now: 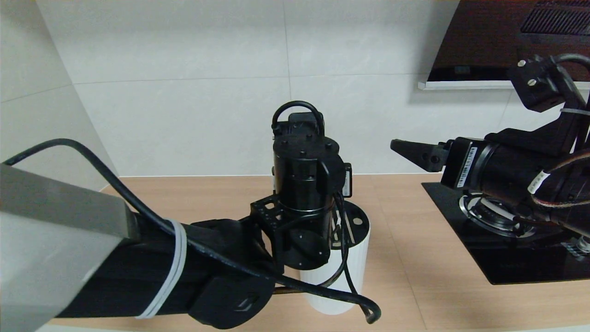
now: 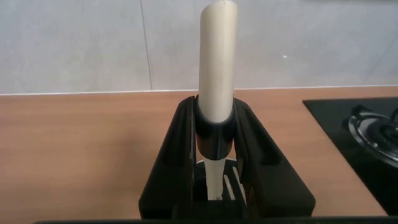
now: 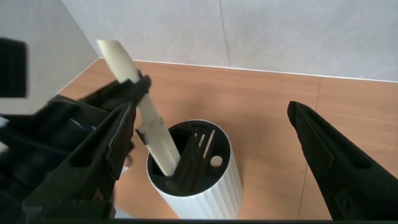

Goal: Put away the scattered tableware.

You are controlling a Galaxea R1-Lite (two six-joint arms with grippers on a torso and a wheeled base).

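A white cylindrical utensil holder (image 1: 339, 276) (image 3: 205, 186) with a black slotted top stands on the wooden counter (image 1: 207, 198). My left gripper (image 2: 216, 124) hangs directly above the holder and is shut on a utensil with a long cream handle (image 2: 217, 56) (image 3: 146, 118). The utensil's lower end reaches down into a slot of the holder. In the head view the left wrist covers the utensil. My right gripper (image 1: 415, 154) (image 3: 211, 112) is raised to the right of the holder, open wide and holding nothing.
A black glass hob (image 1: 507, 249) (image 2: 373, 137) with a round burner lies on the counter to the right, below a dark range hood (image 1: 498, 41). A white tiled wall runs behind. Bare counter lies left of the holder and between it and the hob.
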